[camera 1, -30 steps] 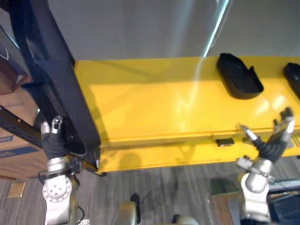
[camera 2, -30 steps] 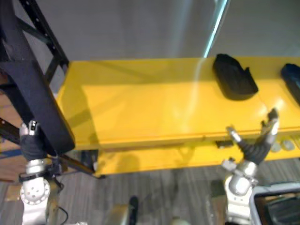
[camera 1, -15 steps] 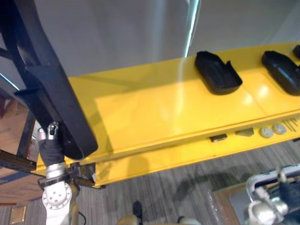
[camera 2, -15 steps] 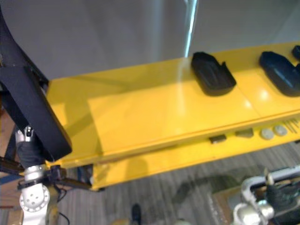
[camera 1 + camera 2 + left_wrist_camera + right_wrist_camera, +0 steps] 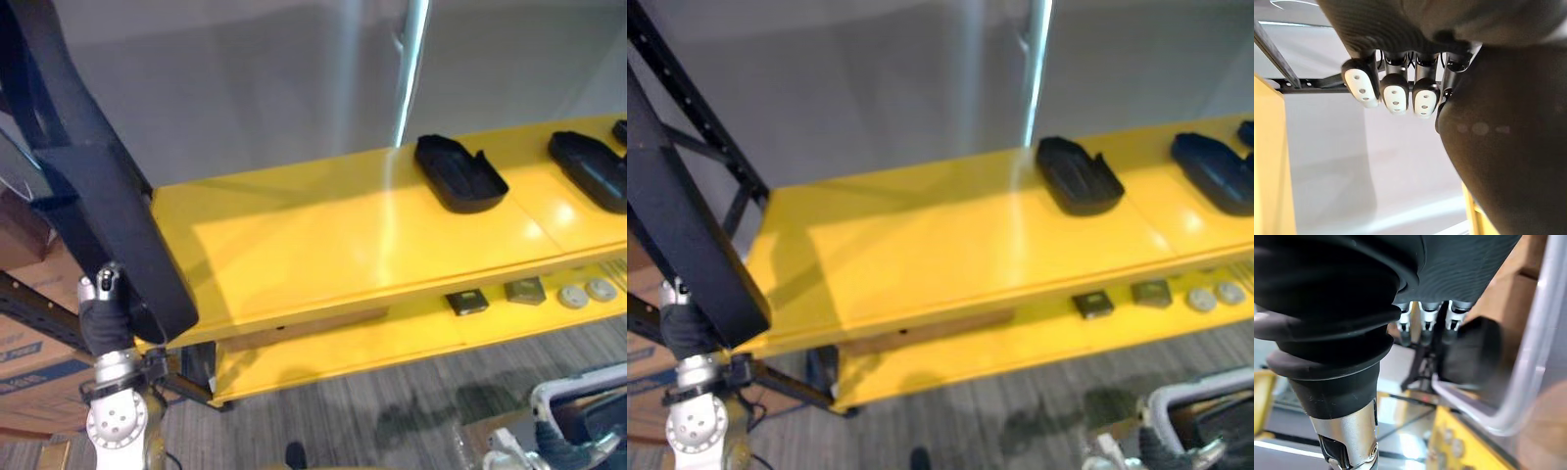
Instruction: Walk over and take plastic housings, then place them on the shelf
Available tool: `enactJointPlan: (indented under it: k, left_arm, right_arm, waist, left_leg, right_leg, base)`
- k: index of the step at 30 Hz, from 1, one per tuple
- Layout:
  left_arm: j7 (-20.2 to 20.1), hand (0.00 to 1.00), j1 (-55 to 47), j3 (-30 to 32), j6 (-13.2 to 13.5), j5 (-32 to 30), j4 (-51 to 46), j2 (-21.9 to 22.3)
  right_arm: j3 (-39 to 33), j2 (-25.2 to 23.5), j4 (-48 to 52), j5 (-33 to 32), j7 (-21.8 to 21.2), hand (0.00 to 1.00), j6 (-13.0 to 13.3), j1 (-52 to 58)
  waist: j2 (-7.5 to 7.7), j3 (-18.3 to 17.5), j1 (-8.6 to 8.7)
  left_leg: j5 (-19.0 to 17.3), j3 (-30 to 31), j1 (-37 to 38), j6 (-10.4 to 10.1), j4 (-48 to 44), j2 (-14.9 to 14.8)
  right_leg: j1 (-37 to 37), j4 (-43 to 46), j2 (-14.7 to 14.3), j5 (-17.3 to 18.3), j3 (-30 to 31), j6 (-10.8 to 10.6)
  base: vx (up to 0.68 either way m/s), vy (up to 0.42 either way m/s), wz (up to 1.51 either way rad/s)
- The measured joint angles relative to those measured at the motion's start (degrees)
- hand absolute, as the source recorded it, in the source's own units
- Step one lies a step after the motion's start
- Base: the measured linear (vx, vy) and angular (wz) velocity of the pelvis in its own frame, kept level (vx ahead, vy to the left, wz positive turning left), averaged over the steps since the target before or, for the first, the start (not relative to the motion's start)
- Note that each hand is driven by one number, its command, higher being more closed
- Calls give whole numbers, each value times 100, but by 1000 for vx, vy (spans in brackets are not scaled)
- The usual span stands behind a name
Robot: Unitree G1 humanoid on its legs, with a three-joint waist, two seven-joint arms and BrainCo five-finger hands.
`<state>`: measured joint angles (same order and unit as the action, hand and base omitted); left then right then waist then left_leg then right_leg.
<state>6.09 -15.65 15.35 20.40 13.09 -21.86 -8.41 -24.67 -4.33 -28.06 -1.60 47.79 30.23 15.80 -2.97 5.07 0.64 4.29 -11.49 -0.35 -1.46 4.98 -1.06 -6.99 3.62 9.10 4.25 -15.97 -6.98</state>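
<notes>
A yellow shelf point(image 5: 313, 245) runs across the middle of the scene against a grey wall. Three black housings already lie on its top: one housing point(image 5: 460, 174) at about 1 o'clock, a second housing point(image 5: 590, 168) at 2 o'clock, cut off by the edge, and a third just showing beyond it. A few small parts point(image 5: 466, 302) sit on the lower ledge at 4 o'clock.

At 8 o'clock the left robot hand point(image 5: 1394, 95) is raised beside the shelf's end. Its fingers are curled against a long black housing point(image 5: 127, 245), which stands tilted from the hand up toward 11 o'clock. This piece is near the shelf but not yet on it.

At 5 o'clock the right robot hand point(image 5: 1424, 316) is low, by a white-rimmed bin point(image 5: 578, 387). Its fingers are spread and holding nothing.

The task looks partly done: three housings are placed, and the one in the left robot hand remains to be set on the bare stretch of shelf.
</notes>
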Motion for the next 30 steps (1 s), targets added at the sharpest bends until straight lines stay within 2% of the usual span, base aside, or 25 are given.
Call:
enactJointPlan:
  k: [10,18,25,30]
  left_arm:
    - [40,100,214,-1,-136,-1,0,-21]
    - [36,100,229,0,-165,-3,-3,-34]
    - [36,100,228,2,-166,-1,-4,-152]
    - [7,100,225,24,-165,-1,-3,-250]
  right_arm:
    - [270,64,-441,-218,-191,0,-11,-206]
    - [409,229,-534,-233,-192,0,-10,-331]
    - [415,276,-639,-243,-212,0,-10,-332]
    - [489,281,-663,-267,-297,0,-10,-375]
  waist:
    - [8,25,7]
    - [-63,151,11]
    - [-52,156,9]
    - [11,197,2]
  left_leg:
    - [134,160,-178,65,3,64]
    - [233,158,-292,64,7,68]
    - [286,171,-344,99,6,70]
    - [289,166,-350,98,6,68]
  right_leg:
    - [95,-15,29,1,-132,3]
    - [169,-130,17,44,-174,64]
    - [196,-126,22,-2,-243,20]
    - [196,-132,19,-15,-252,18]
  base:
    - [-27,16,8]
    - [-42,17,-1]
    - [5,11,3]
    - [2,3,1]
